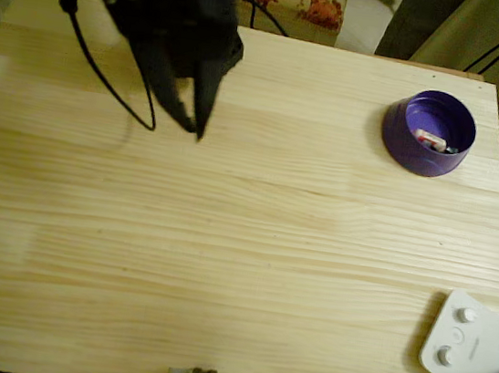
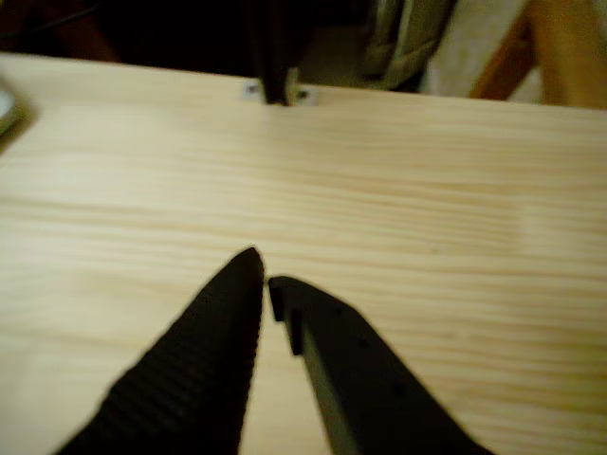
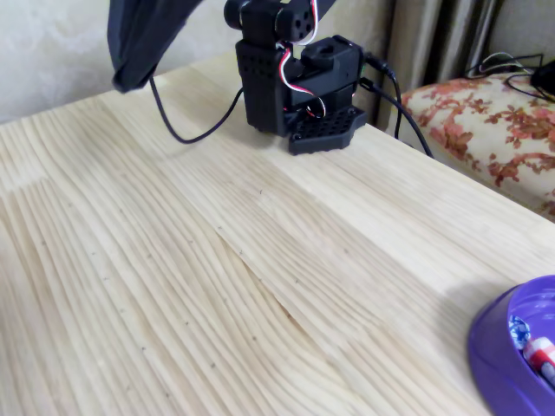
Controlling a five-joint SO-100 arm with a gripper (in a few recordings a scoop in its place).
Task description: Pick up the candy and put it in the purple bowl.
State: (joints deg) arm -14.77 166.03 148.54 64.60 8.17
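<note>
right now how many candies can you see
1. The candy lies inside the purple bowl near the table's far right corner in the overhead view. The bowl's wall could hide another. The gripper hangs shut and empty at upper left.

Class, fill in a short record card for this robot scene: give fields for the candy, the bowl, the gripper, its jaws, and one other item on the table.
candy: lying inside the purple bowl
purple bowl: upright on the wooden table, far right in the overhead view
gripper: above bare wood at upper left in the overhead view, well apart from the bowl
jaws: shut, tips nearly touching, nothing between them
white device with knobs: at the table's lower right corner in the overhead view
</note>
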